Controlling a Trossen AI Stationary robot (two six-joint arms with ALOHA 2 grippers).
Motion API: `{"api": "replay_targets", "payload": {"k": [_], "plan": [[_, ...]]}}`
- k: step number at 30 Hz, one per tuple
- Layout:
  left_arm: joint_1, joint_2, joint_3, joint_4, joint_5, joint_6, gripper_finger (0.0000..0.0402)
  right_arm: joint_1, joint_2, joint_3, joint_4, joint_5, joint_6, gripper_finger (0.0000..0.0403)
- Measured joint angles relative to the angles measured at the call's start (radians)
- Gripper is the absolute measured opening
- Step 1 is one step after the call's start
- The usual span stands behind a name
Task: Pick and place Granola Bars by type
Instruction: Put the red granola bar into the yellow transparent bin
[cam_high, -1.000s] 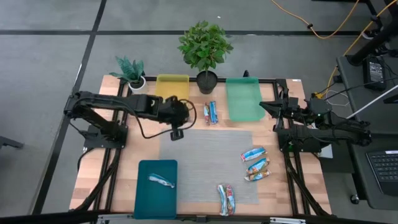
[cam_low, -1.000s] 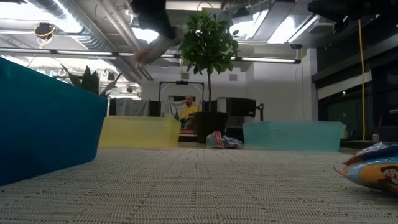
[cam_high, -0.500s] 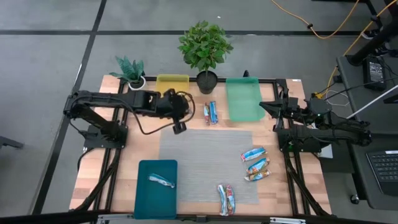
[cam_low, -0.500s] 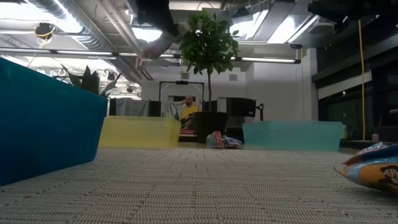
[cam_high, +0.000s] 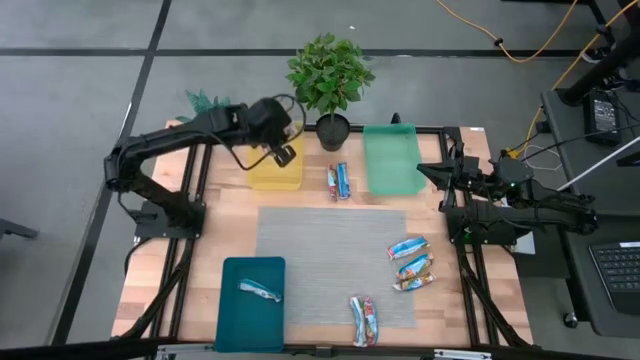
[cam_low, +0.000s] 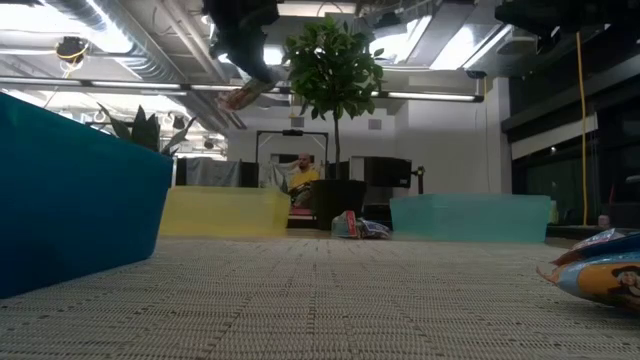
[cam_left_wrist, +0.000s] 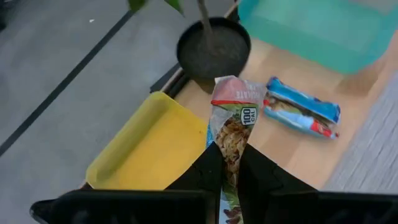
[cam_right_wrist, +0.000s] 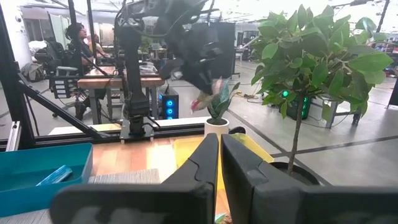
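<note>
My left gripper (cam_high: 283, 156) hangs above the yellow tray (cam_high: 275, 160), shut on a granola bar (cam_left_wrist: 233, 127) with a pink-red end and a brown granola picture. In the low view that gripper (cam_low: 243, 92) is high over the table. Two bars (cam_high: 338, 181) lie flat on the wood between the yellow and green trays. Three bars (cam_high: 411, 265) lie on the mat's right side, two (cam_high: 365, 320) at its near edge, and one (cam_high: 258, 291) in the teal tray. My right gripper (cam_high: 424, 172) waits, shut, by the table's right side. My left gripper pinches the granola bar between its two fingers (cam_left_wrist: 208, 168), which lie on the wrapper's lower part (cam_left_wrist: 231, 155). The bar is lifted clear and sticks out beyond the fingertips, its pink-red end (cam_left_wrist: 235, 91) farthest from them. The end inside the hold is hidden by the fingers.
The green tray (cam_high: 392, 160) sits at the far right and the teal tray (cam_high: 250, 320) at the near left. A tall potted plant (cam_high: 330, 85) and a small one (cam_high: 208, 112) stand at the far edge. A grey mat (cam_high: 320, 250) covers the table's middle.
My left gripper has risen from the mat's far-left corner and swung toward the far edge, carrying the bar, and now hangs over the yellow tray. It has stayed shut on the bar. The right arm has kept still.
</note>
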Motion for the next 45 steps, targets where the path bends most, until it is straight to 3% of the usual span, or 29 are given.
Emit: {"api": "replay_targets", "payload": {"k": [11, 20, 32, 38, 45], "plan": [[0.078, 0.064, -0.041, 0.006, -0.004, 0.103, 0.0022, 0.000, 0.000, 0.000, 0.000, 0.000, 0.002, 0.0023], [0.100, 0.187, -0.167, 0.139, 0.116, 0.107, 0.0022, 0.000, 0.000, 0.000, -0.005, 0.000, 0.002, 0.0023], [0.099, 0.361, -0.187, 0.228, 0.185, 0.104, 0.0022, 0.000, 0.000, 0.000, -0.012, 0.000, 0.001, 0.0023], [0.099, 0.391, -0.186, 0.231, 0.175, 0.091, 0.0022, 0.000, 0.000, 0.000, -0.012, 0.000, 0.000, 0.0023], [0.103, 0.392, -0.186, 0.135, 0.083, 0.078, 0.0022, 0.000, 0.000, 0.000, -0.012, 0.000, 0.001, 0.0023]]}}
